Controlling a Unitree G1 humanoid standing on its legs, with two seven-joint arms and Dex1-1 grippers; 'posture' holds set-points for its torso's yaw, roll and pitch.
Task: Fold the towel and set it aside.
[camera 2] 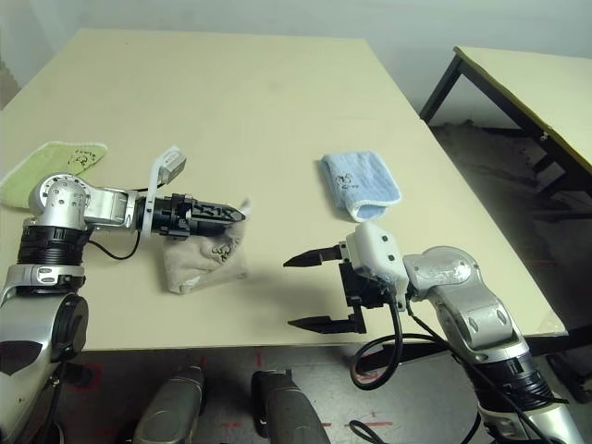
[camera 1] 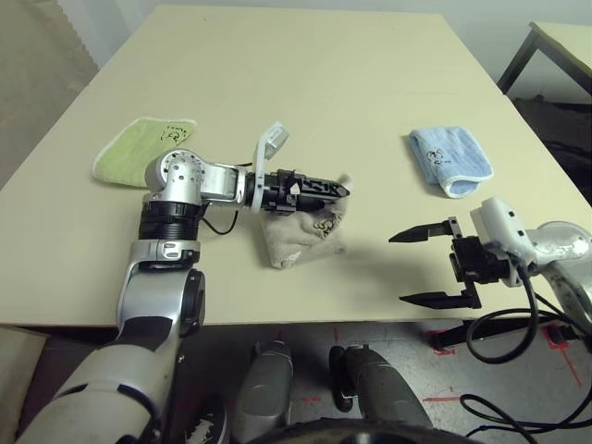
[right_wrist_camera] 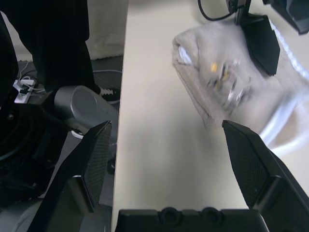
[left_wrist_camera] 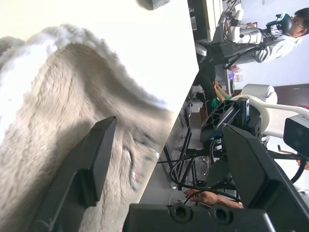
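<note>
Beige towel [camera 1: 303,236] sits bunched up at centre of frame, near the table's [camera 1: 305,83] front edge. Left gripper [camera 1: 335,188] is over its top, jaws open and holding nothing, probably to drag or flip it. Right gripper [camera 1: 412,266] at lower right, jaws wide apart, holding nothing, off the towel, likely waiting to take a corner. Green [camera 1: 139,146] and blue [camera 1: 450,159] towels lie off to the sides
</note>
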